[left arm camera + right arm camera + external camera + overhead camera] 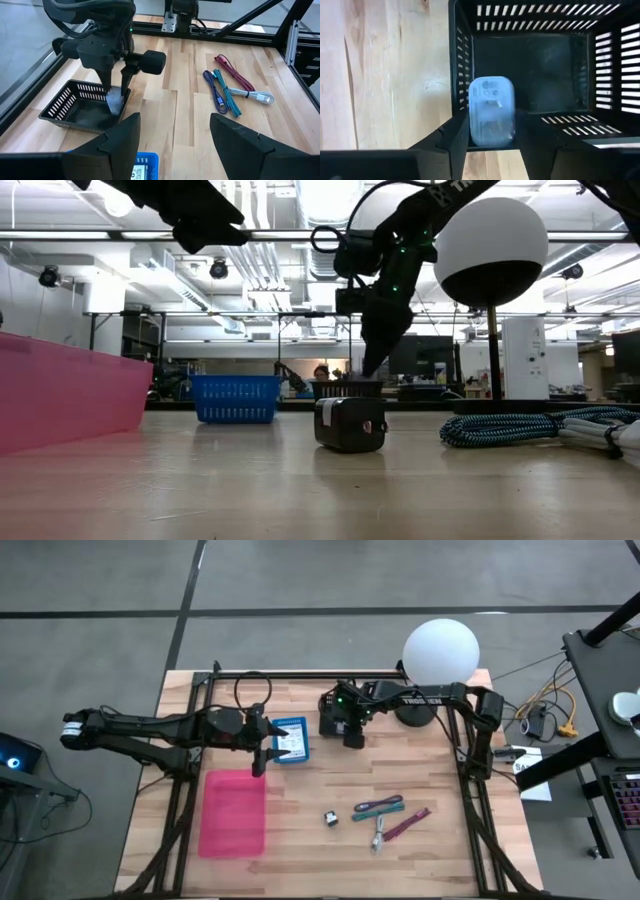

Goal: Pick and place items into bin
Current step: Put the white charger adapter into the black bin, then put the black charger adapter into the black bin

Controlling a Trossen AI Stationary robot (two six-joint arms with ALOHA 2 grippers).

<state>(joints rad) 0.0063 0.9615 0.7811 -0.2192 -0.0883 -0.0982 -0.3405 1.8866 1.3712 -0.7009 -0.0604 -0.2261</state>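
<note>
Near the upper centre of the high view, the right claw (354, 736) hangs over a black slotted bin (535, 65), and it is closed on a pale-blue charger block (492, 118). In the right wrist view the block sits between the two dark fingers just above the bin's near wall, so I judge it is held there in order to be dropped inside. The left wrist view shows the same block (115, 100) at the bin's (75, 105) edge. The left claw (262, 748) waits at centre left of the high view, with its fingers wide apart and nothing between them, over the end of a blue basket (290, 740) that holds a white packet (288, 744); probably it stays back to leave room. Other items rest free on the worktop (450, 840) at lower centre: a small dark piece (331, 818), a teal cable (380, 807), a magenta cable (408, 823) and a silvery piece (378, 835). A pink tray (233, 812) lies at lower left, apart from them.
</note>
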